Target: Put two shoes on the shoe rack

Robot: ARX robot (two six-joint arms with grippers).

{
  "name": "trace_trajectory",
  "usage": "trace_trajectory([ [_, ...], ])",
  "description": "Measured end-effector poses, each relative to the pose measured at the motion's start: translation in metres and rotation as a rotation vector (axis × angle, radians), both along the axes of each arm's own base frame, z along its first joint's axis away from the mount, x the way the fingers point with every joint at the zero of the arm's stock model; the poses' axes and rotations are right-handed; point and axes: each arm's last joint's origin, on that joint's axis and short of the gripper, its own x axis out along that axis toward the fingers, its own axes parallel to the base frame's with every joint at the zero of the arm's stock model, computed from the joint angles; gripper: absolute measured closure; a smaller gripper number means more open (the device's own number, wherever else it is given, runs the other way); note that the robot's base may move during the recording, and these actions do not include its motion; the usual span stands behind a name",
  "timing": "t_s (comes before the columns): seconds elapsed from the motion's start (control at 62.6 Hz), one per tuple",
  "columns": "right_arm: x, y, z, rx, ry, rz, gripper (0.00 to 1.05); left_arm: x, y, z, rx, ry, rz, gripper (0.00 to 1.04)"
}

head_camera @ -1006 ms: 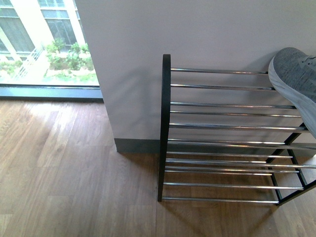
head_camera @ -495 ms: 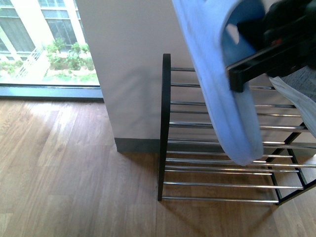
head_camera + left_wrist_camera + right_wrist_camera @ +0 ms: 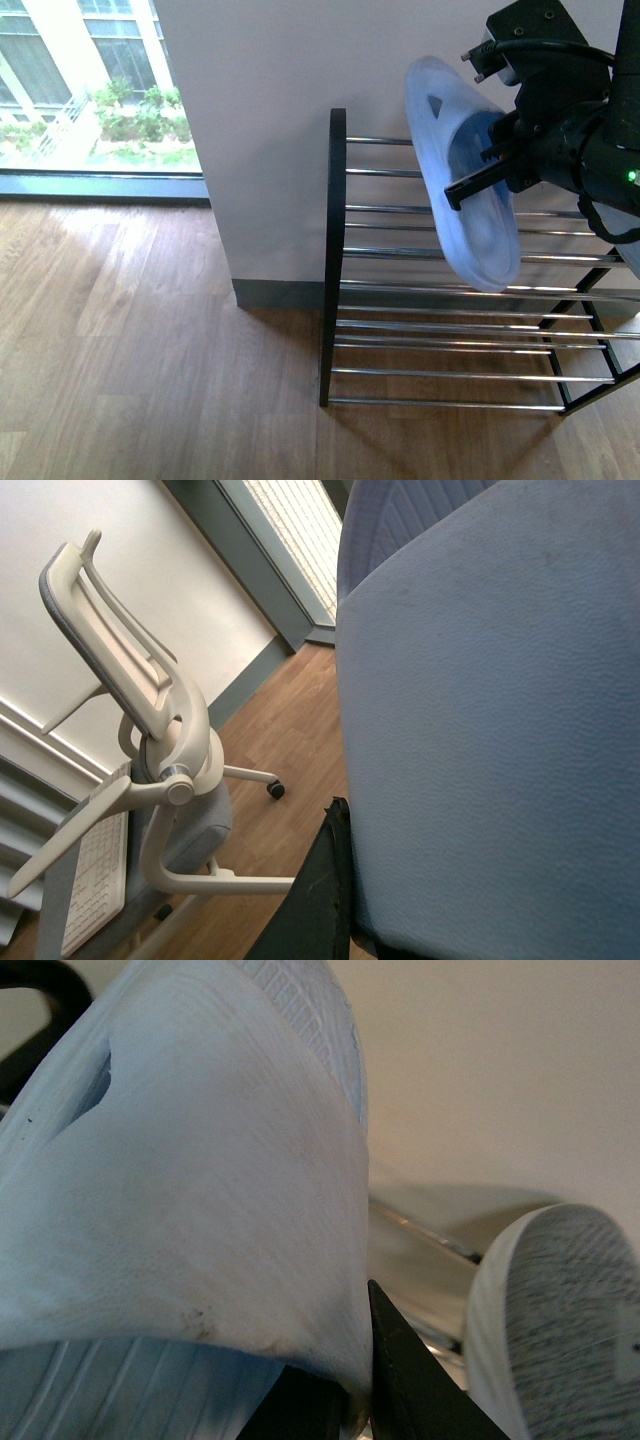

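In the front view a pale blue slide (image 3: 465, 200) hangs on its edge, sole facing left, in front of the upper rods of the shoe rack (image 3: 334, 250). My right gripper (image 3: 482, 180) is shut on it from the right. The right wrist view shows that slide (image 3: 200, 1190) pinched by the right gripper (image 3: 352, 1370), with a grey knit sneaker (image 3: 560, 1310) lying on the rack rods beside it. The sneaker is hidden behind the arm in the front view. A second pale blue slide (image 3: 480, 730) fills the left wrist view, and my left gripper (image 3: 348, 825) is shut on its edge.
The rack stands against a white wall column (image 3: 260, 150), with a floor-level window (image 3: 80, 90) to its left and wood floor (image 3: 130, 350) in front. The left wrist view shows a white office chair (image 3: 150, 740) and a keyboard (image 3: 95, 880).
The right arm with its slide came into the front view from above, then moved farther toward the rack's upper tiers. It now covers the grey sneaker that showed at the right.
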Motion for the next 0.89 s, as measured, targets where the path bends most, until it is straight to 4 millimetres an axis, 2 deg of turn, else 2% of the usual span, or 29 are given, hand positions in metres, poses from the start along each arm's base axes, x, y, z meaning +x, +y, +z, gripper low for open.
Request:
trace_trajectory([
  [0.224,0.018,-0.021,-0.018,-0.218,-0.014,-0.002,1.03,0.000,0.000,0.000,0.000,0.000,0.000,1.03],
  [0.527,0.027,-0.044,-0.022,-0.486,-0.027,0.018,1.03,0.000,0.000,0.000,0.000,0.000,0.000,1.03],
  [0.894,0.023,-0.045,-0.029,-0.547,0.127,0.040,1.03,0.000,0.000,0.000,0.000,0.000,0.000,1.03],
])
